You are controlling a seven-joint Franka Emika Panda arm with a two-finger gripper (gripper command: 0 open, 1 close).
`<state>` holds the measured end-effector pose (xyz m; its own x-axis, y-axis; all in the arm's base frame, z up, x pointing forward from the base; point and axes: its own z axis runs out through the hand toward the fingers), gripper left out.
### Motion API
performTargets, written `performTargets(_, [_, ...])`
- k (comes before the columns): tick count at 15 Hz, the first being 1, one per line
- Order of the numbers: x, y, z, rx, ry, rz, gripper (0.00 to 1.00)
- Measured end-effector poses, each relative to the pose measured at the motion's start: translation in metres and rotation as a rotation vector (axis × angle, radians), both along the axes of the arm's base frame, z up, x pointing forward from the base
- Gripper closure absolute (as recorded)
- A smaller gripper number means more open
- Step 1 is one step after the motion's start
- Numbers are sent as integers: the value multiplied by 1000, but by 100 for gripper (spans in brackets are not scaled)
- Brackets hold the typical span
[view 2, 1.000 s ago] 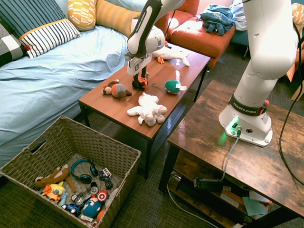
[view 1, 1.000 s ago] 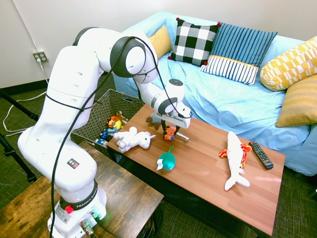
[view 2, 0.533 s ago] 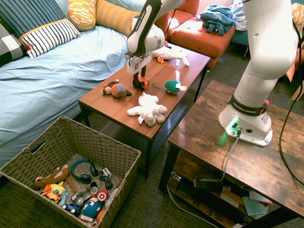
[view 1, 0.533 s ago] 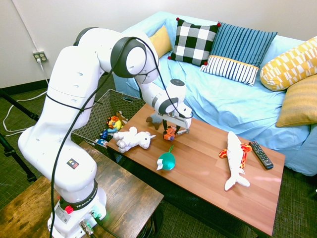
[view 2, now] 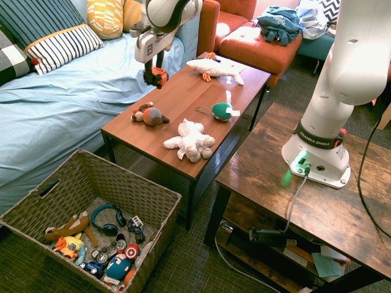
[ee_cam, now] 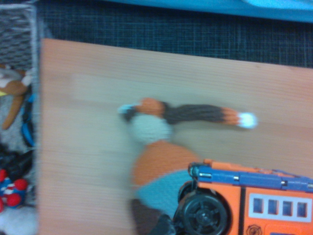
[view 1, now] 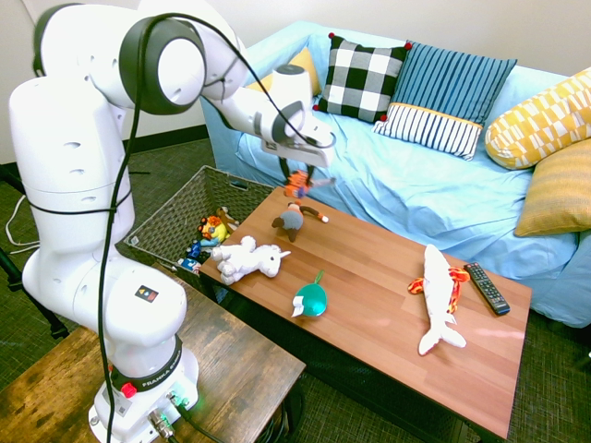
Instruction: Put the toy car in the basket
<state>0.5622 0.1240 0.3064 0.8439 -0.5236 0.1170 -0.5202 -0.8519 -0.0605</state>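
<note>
The small orange toy car (view 1: 299,186) hangs in the air above the far left part of the wooden coffee table (view 1: 369,272), with my gripper (view 1: 294,175) shut on it. In the second exterior view the toy car (view 2: 159,77) is under the gripper (view 2: 156,68), well above the tabletop. The wrist view shows the orange and blue car (ee_cam: 254,200) close up, with the plush bird (ee_cam: 156,147) on the table below it. The large woven basket (view 1: 162,221) stands on the floor off the table's left end, with several toys inside; its wall (view 2: 73,177) is well away from the car.
On the table lie a grey-brown plush bird (view 1: 295,220), a white plush animal (view 1: 247,258), a teal round plush (view 1: 311,300), a white and orange plush fish (view 1: 439,295) and a remote (view 1: 486,287). A blue sofa with cushions (view 1: 434,185) runs behind the table.
The gripper has lifted the toy car off the table and carried it up and toward the sofa side, above the plush bird. The arm's upper links have swung back.
</note>
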Motion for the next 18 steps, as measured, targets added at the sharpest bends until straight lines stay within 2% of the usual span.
performTargets(4, [-78, 242, -7, -71, 39, 183, 100])
performTargets(6, [-95, 307, -38, -112, 78, 228, 100])
performTargets(7, [-92, 321, -61, -130, 106, 234, 0])
performTargets(9, [-74, 332, -109, -163, 170, 221, 0])
performTargets(11, [-53, 335, -136, -166, 214, 200, 0])
performTargets(14, [-35, 341, -138, -157, 233, 194, 0])
performTargets(18, [-22, 334, -127, -154, 223, 186, 0])
